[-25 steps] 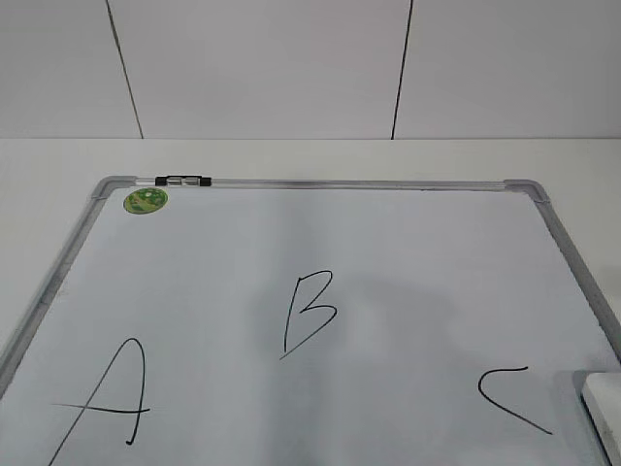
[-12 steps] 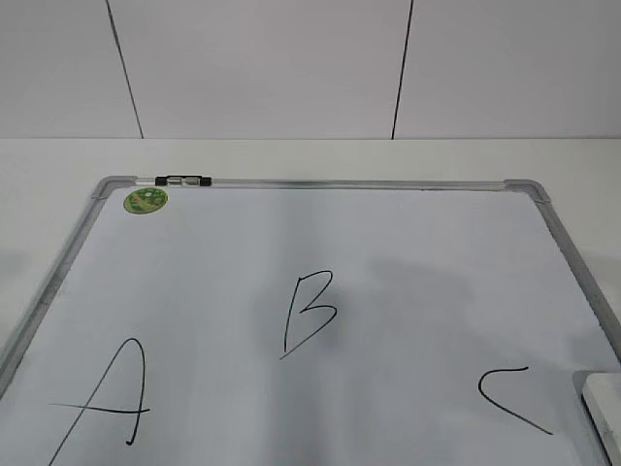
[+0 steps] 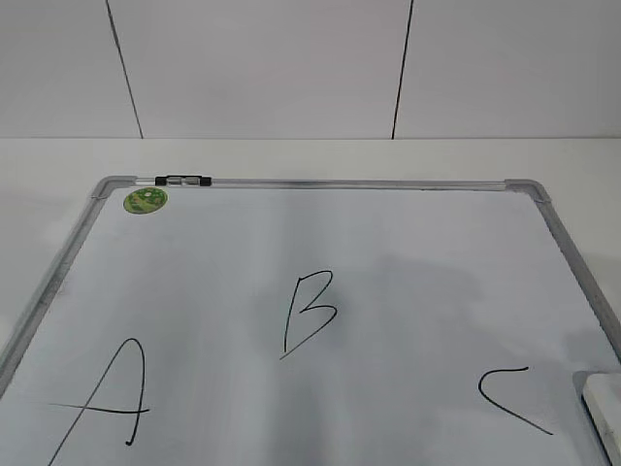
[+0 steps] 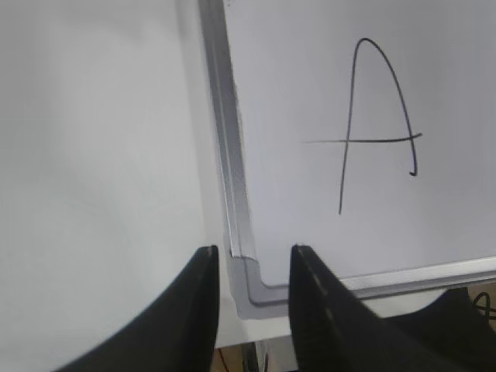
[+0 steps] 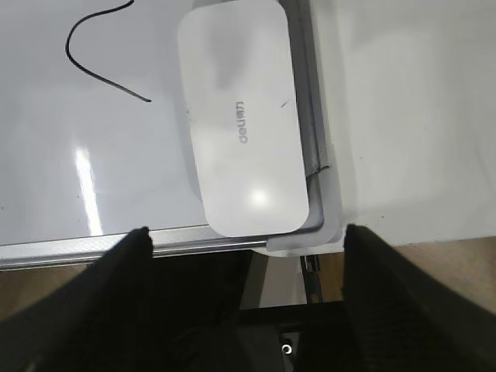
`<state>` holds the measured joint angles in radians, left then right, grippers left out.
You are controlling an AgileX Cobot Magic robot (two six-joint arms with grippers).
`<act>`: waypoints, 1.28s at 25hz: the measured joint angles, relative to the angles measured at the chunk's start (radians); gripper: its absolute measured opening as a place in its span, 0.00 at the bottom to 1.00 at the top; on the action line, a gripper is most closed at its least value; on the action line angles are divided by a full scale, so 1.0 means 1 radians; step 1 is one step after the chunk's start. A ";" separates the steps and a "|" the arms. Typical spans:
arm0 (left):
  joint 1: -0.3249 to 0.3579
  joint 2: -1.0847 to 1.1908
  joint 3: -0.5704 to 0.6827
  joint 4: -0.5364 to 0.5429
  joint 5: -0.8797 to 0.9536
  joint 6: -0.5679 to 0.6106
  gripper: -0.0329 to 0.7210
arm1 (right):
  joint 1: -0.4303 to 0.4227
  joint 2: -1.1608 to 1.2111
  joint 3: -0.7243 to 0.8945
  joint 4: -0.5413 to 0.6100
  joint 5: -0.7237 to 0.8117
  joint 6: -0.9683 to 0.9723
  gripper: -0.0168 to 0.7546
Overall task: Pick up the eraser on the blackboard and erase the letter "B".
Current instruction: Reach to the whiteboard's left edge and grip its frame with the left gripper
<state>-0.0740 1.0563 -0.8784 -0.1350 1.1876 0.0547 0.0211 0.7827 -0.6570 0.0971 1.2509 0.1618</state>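
The blackboard (image 3: 320, 252) is a white board in a silver-grey frame, lying flat. The black letter "B" (image 3: 309, 313) is drawn at its middle. The eraser (image 5: 242, 116), a flat white rounded block with grey lettering, lies in the board's near right corner; only its edge shows in the exterior view (image 3: 605, 406). My right gripper (image 5: 244, 240) is open and empty, hovering above the near end of the eraser. My left gripper (image 4: 252, 260) is open and empty above the board's near left corner (image 4: 248, 287). Neither arm shows in the exterior view.
A black "A" (image 3: 109, 403) is at the board's left and a black "C" (image 3: 509, 393) at its right. A round green magnet (image 3: 145, 200) and a small clip (image 3: 182, 180) sit at the far left corner. The white table (image 3: 310, 155) surrounds the board.
The faint shadows on the board have shifted slightly. The board, letters and eraser have not moved.
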 joint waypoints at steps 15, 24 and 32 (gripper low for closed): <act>0.000 0.586 -0.258 0.009 -0.212 -0.001 0.36 | 0.000 0.001 0.000 0.016 -0.002 -0.001 0.78; 0.000 0.730 -0.272 0.011 -0.319 -0.001 0.36 | 0.000 0.001 0.000 0.020 -0.002 -0.004 0.78; 0.000 0.778 -0.272 0.022 -0.371 -0.002 0.36 | 0.000 0.001 0.000 0.020 -0.002 -0.004 0.78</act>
<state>-0.0740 1.8342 -1.1506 -0.1127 0.8168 0.0525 0.0211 0.7833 -0.6570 0.1172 1.2492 0.1582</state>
